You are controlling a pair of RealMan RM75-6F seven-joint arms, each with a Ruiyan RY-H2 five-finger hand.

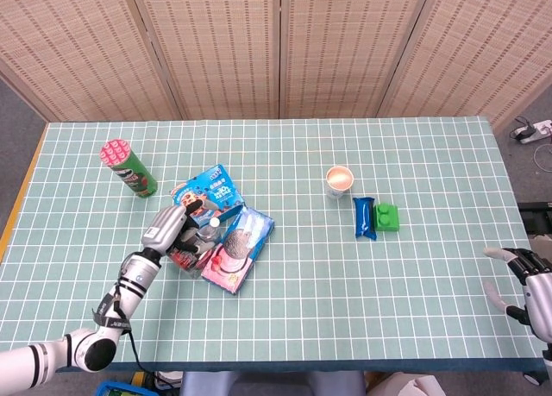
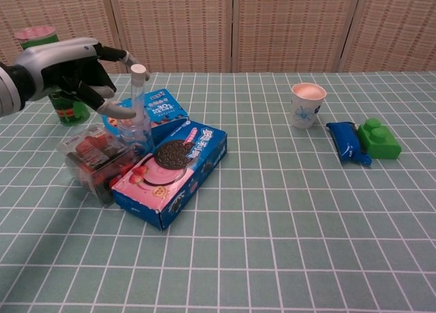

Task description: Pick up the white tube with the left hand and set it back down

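The white tube (image 2: 138, 103) stands upright with a white cap, between a blue cookie box (image 2: 146, 110) and an Oreo box (image 2: 173, 172). From above only its top (image 1: 207, 226) shows. My left hand (image 2: 76, 69) hovers just left of the tube at cap height, fingers spread toward it and the thumb (image 2: 114, 108) close to its side; I see no grip on it. In the head view the left hand (image 1: 167, 228) covers part of the snack pile. My right hand (image 1: 523, 289) hovers at the table's right edge, fingers apart and empty.
A clear packet of red snacks (image 2: 94, 160) lies under the left hand. A green can with a pink lid (image 1: 129, 167) stands behind it. A paper cup (image 2: 307, 104), a blue packet (image 2: 347, 142) and a green brick (image 2: 378, 138) sit to the right.
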